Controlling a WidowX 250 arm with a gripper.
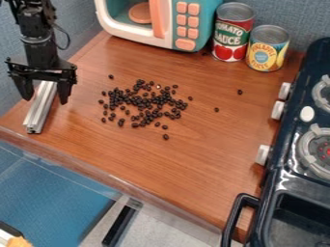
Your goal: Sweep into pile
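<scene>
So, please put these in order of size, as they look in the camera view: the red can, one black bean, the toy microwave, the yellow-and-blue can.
Largest to smallest:
1. toy microwave
2. red can, taller than the next
3. yellow-and-blue can
4. black bean, by far smallest

Behind the beans [120, 122] stands the toy microwave [169, 29]. The two cans [265, 53] stand behind-right of them, the stove [282, 161] right, the bar [40, 108] left.
</scene>
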